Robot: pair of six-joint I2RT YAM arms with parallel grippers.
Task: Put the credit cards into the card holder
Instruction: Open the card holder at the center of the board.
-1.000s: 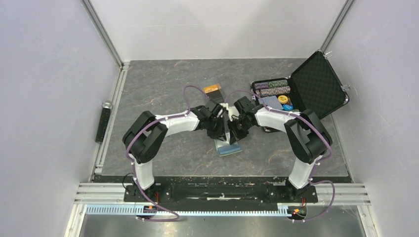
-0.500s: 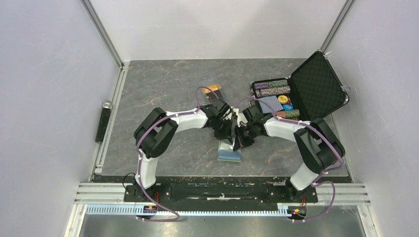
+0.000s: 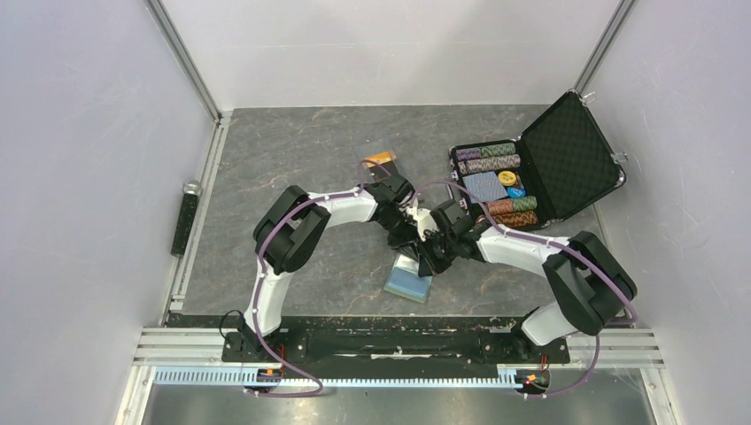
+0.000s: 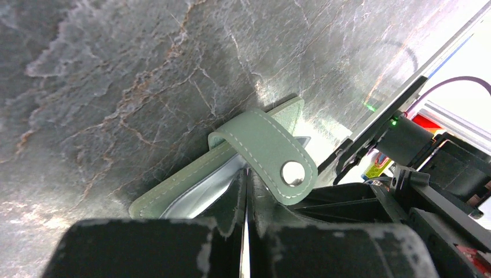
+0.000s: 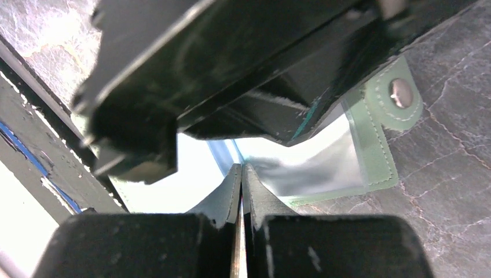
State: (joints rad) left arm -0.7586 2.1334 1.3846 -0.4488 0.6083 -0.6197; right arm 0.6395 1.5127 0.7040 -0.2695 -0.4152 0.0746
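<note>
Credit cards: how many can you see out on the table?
1: an orange card lies just beyond the left arm, partly covered by it. Others may be hidden under the arms or in the green card holder.

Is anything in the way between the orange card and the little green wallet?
Yes. The left tool and right tool crowd over the card holder, right between it and the orange card lying farther back.
</note>
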